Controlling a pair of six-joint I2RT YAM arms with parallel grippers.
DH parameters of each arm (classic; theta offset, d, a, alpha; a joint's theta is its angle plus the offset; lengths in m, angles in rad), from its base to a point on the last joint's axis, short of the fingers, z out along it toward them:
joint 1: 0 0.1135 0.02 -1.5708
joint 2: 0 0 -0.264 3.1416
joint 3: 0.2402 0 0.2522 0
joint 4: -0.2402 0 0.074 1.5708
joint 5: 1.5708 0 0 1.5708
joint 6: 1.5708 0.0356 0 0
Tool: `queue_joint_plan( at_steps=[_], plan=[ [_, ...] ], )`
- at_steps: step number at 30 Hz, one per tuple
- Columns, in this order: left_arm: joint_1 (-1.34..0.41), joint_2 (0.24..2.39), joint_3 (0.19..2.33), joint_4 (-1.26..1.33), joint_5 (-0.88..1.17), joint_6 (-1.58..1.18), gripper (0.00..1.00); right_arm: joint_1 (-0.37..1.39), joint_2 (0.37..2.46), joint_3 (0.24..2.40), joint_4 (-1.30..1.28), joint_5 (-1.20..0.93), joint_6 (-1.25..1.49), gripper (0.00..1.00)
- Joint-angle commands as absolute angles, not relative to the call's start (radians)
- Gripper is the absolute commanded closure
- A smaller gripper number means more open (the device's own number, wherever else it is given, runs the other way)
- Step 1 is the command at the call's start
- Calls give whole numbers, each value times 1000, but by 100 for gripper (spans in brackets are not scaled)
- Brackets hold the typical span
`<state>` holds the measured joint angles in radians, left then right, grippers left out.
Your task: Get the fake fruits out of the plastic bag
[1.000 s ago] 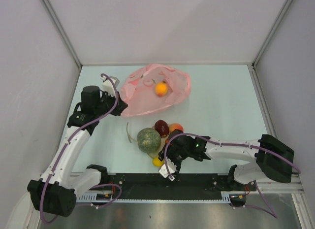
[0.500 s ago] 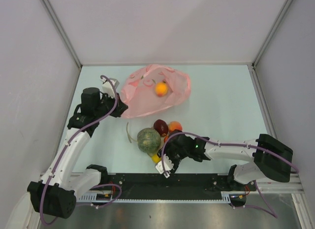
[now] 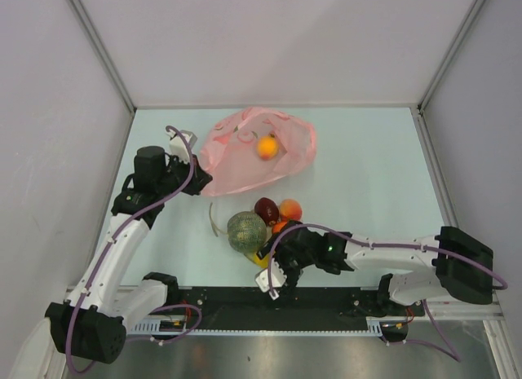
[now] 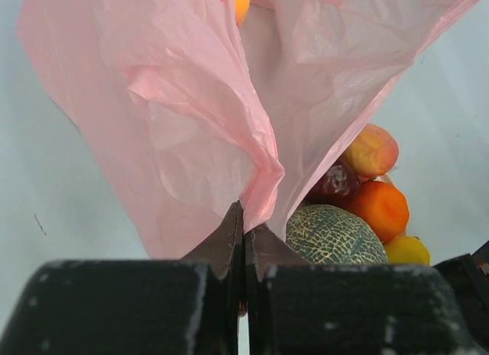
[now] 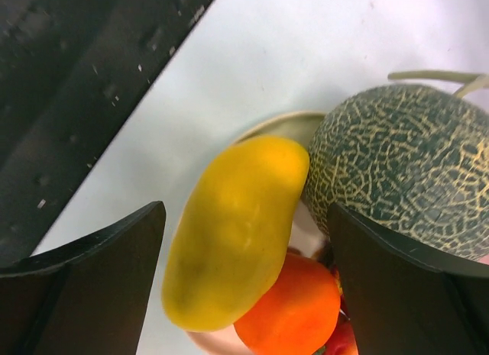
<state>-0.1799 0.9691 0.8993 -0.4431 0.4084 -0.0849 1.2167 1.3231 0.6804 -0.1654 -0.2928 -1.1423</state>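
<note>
At near edge of surface [image 3: 367, 175], right gripper [image 5: 244, 217] standing spread wide around yellow fruit [image 5: 229, 233], not clamping it. Fruit lying on plate [image 5: 283, 120] rim, just beside melon [image 5: 397, 164].
Risk: finger brushing fruit, pushing it off plate, or setting melon rolling.
Further back, left gripper [image 4: 243, 217] pinching fold of pink bag [image 4: 176, 126].
Risk: thin film slipping out or tearing.
One orange fruit [image 3: 267, 147] lying inside bag; risk: rolling deeper.

Light's bright and even from overhead, only faint shadows on the table [image 3: 367, 167]. The pink bag [image 4: 176, 126] glows through on my left cam; my right fingers [image 5: 84, 271] look slightly soft up close.
</note>
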Motion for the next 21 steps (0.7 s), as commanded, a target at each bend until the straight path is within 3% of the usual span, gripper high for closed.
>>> queue_joint_plan(
  at_steps=[1,6,10,11,12,15,16,21],
  plan=[
    [-173,956,907,-414,439,-104,99,1262,1272,681,-160,-245,-1094,9],
    [-172,950,899,-410,437,-104,99,1272,1235,681,-169,-207,-1007,9],
    [-169,946,894,-408,437,-104,99,1287,1178,690,-190,-221,-927,18],
    [-169,948,894,-407,439,-106,99,1289,1161,690,-205,-235,-913,24],
    [-169,950,894,-407,440,-107,99,1293,1155,689,-216,-250,-888,48],
    [-167,950,896,-405,440,-110,99,1296,1167,690,-244,-281,-832,90],
    [-166,950,897,-405,443,-112,99,1295,1176,690,-245,-279,-816,98],
    [-166,948,896,-405,442,-112,99,1232,1213,675,-229,-302,-762,100]
  ],
)
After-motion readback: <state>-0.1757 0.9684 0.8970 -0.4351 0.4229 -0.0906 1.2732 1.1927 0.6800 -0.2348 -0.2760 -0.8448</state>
